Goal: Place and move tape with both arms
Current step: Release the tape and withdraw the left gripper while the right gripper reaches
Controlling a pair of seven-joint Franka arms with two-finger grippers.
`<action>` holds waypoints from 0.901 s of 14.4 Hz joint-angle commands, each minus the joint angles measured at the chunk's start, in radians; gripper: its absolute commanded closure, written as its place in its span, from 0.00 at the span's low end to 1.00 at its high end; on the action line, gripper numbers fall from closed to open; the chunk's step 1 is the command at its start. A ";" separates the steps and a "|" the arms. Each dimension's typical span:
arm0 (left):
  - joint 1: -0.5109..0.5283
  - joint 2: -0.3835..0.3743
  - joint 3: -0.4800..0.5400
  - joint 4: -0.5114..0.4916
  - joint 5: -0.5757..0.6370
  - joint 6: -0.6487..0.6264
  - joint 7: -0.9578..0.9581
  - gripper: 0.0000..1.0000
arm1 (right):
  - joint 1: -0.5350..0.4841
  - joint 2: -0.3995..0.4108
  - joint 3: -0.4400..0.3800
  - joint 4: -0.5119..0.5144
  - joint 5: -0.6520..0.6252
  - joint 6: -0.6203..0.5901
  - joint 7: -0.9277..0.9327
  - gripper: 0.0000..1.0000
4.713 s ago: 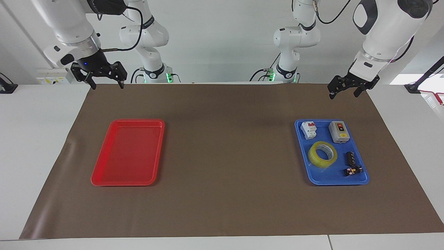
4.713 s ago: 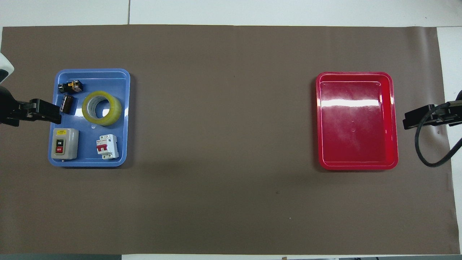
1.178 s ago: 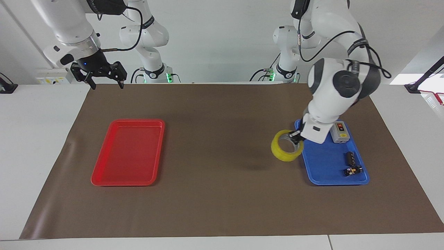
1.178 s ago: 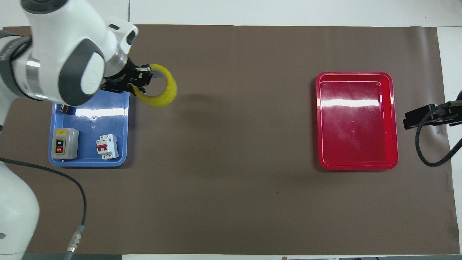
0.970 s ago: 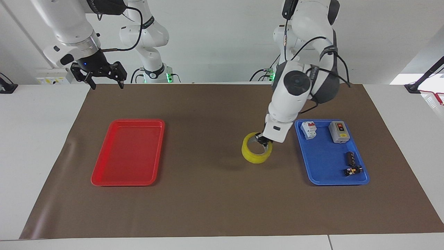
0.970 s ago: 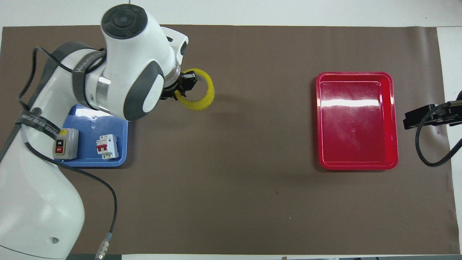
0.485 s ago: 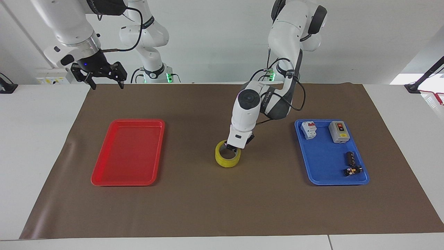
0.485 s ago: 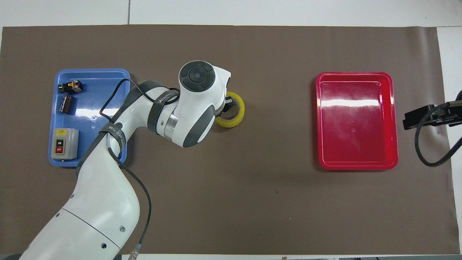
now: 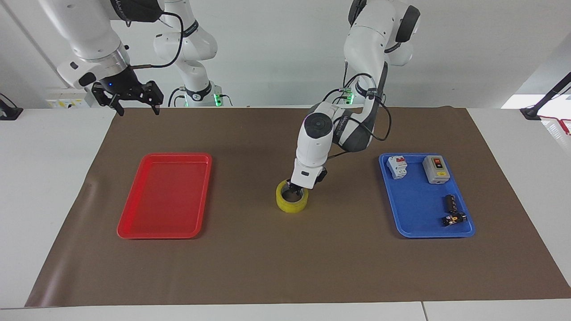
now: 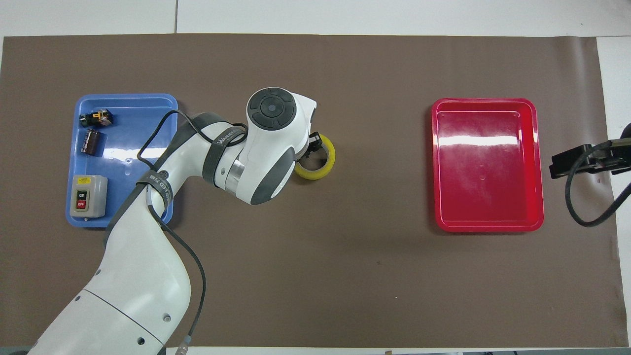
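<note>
The tape (image 9: 292, 203), a yellow ring with a whitish core, lies flat on the brown mat (image 9: 285, 267) about midway between the two trays; it also shows in the overhead view (image 10: 323, 165). My left gripper (image 9: 298, 188) reaches down onto the tape's rim on the side toward the blue tray, and in the overhead view (image 10: 313, 143) the arm covers most of it. My right gripper (image 9: 132, 101) is open and empty and waits in the air over the middle of the mat's side edge, near the red tray; its tip shows in the overhead view (image 10: 567, 162).
An empty red tray (image 9: 134, 229) lies toward the right arm's end. A blue tray (image 9: 415, 209) toward the left arm's end holds a white circuit breaker (image 9: 396, 166), a grey on/off switch box (image 9: 436, 169) and two small dark parts (image 9: 452, 210).
My left arm lifted the tape out of the blue tray, carried it toward the table's middle and lowered it onto the mat. In the last half second it has barely moved. The right arm has stayed still.
</note>
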 commanded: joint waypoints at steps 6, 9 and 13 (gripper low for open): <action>0.314 -0.259 0.060 0.010 -0.011 -0.310 0.439 0.00 | 0.003 0.146 0.024 0.154 0.026 -0.024 0.069 0.00; 0.412 -0.319 0.063 0.014 -0.003 -0.419 0.672 0.00 | 0.083 0.101 0.053 0.035 0.094 0.099 0.206 0.00; 0.491 -0.392 0.063 0.030 0.005 -0.530 0.823 0.00 | 0.279 0.184 0.053 -0.059 0.080 0.344 0.271 0.00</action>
